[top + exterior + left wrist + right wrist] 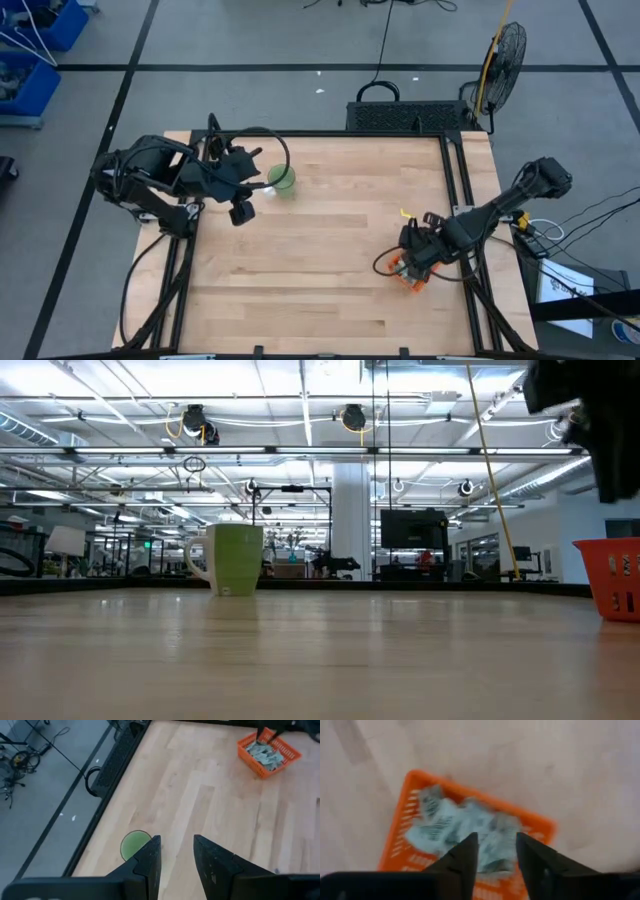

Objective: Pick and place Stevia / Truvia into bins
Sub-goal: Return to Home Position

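The orange bin (pixel 407 805) stands on the table near its right edge and holds several pale green and white Stevia / Truvia packets (pixel 450 827), lying loose on its bottom. My right gripper (pixel 497 842) hangs open above the bin (pixel 405 277), pointing down, with nothing between its fingers. The left wrist view also shows the bin (pixel 250 762) and its packets (pixel 267 754) far off. At the table's far left my left gripper (pixel 177 842) stands open and empty, raised beside the green cup (pixel 132 844).
The green cup (pixel 282 180) stands upright near the table's far left edge; in the low view the cup (pixel 235 560) is at the left and the bin (pixel 612 575) at the right. Bare wood lies between them. A black frame rail (pixel 462 190) runs along the table's right side.
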